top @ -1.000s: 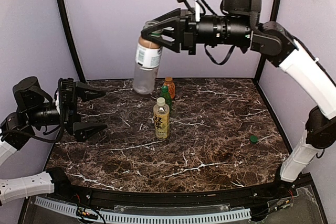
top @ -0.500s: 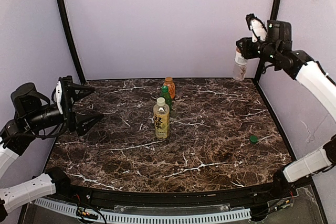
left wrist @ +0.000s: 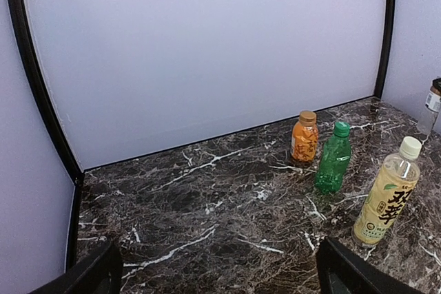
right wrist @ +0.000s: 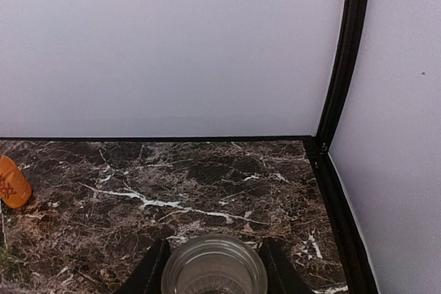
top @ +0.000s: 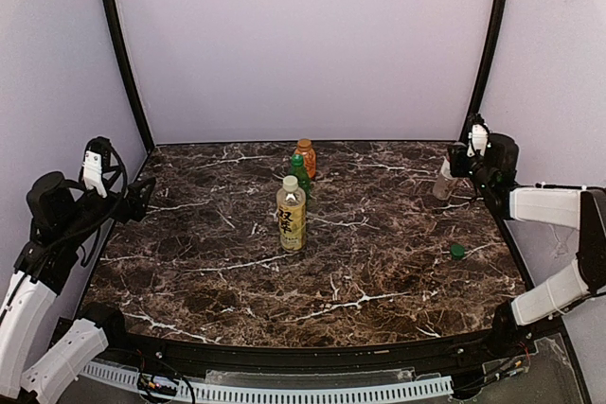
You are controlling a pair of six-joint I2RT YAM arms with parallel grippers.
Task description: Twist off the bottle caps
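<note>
A tall yellow bottle with a white cap stands mid-table. Behind it are a green bottle and a squat orange bottle, both capped. My right gripper is shut on the top of the clear bottle, low by the right wall. In the right wrist view the clear bottle's round rim shows no cap between the right gripper's fingers. My left gripper hangs open at the far left, holding nothing. In the left wrist view the left gripper faces the yellow bottle, green bottle and orange bottle.
A loose green cap lies on the marble table near the right edge. Purple walls and black corner posts close in the back and sides. The orange bottle peeks in at the left of the right wrist view.
My right arm swung the clear bottle from high above the table's middle over to the right wall and down. My left arm drew back to the left, still open.
</note>
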